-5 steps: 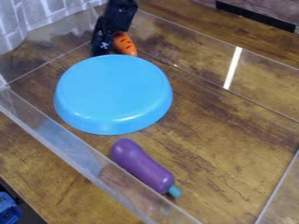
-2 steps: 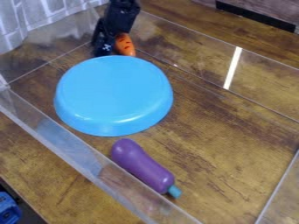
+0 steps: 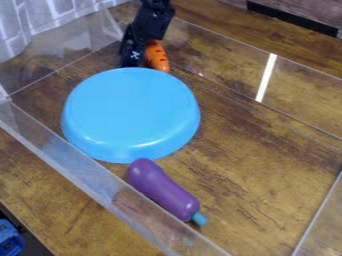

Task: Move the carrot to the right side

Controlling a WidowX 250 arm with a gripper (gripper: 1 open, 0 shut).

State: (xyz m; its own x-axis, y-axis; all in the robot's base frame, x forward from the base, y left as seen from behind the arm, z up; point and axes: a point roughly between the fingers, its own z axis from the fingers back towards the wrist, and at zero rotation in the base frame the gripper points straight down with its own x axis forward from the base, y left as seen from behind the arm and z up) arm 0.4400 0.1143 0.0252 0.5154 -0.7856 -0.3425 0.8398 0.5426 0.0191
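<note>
The carrot (image 3: 158, 56) is a small orange toy with dark marks, lifted slightly at the far side of the table just behind the blue plate (image 3: 131, 114). My black gripper (image 3: 144, 48) comes down from the top edge and is shut on the carrot, covering its left part; its green top is hidden. The carrot hangs just past the plate's back rim.
A purple eggplant (image 3: 167, 189) with a teal stem lies near the front, just this side of the plate. Clear plastic walls (image 3: 80, 170) fence the wooden table on the left and front. Bare wood extends to the right.
The gripper with the carrot has moved right and slightly toward the front, away from the back left corner. The plate shifted very slightly; the eggplant stayed put.
</note>
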